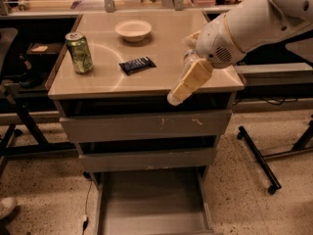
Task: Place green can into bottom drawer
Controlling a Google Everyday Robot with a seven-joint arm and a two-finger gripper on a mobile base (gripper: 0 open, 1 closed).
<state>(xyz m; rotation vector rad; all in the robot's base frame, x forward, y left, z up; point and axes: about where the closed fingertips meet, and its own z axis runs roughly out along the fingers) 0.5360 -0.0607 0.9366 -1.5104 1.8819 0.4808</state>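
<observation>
The green can (79, 53) stands upright on the left side of the beige cabinet top (107, 84), near its left edge. The bottom drawer (151, 199) is pulled out at floor level, and its flat grey floor is bare. My gripper (175, 98) hangs from the white arm (244, 26) over the front right part of the top, pointing down and left at the front edge. It is far to the right of the can and holds nothing that I can see.
A white bowl (133, 30) sits at the back middle of the top and a dark snack packet (137, 65) lies in the middle. A clear bottle (189, 58) shows partly behind the arm. Two upper grey drawers (146, 126) are closed. Black frame legs (259, 160) stand on the right.
</observation>
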